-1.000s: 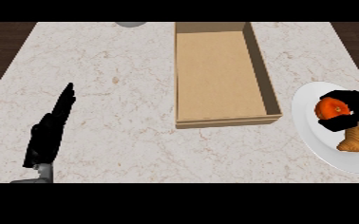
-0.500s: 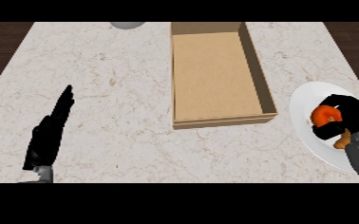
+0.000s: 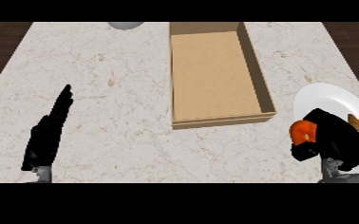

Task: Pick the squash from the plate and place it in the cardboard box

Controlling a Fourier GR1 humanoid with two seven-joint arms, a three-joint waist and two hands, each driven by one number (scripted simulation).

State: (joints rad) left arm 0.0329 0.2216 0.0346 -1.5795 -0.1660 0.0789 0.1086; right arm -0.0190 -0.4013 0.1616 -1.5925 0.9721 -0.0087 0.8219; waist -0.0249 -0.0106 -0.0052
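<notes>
Orange squash (image 3: 304, 132) grasped in curled right hand (image 3: 332, 140) at plate (image 3: 328, 97) near rim; left hand (image 3: 48, 134) straight-fingered, released, lower left.

Orange squash (image 3: 303, 132) prob. at plate (image 3: 324, 95) edge; box (image 3: 214, 71) open-topped.

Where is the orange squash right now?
In the head view, the squash is at the lower right, gripped by the right robot hand at the white plate's left edge, right of the cardboard box.

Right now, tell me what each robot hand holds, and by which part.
The right robot hand is curled round the orange squash, covering its right side. The left robot hand, open at the lower left, holds nothing.
</notes>
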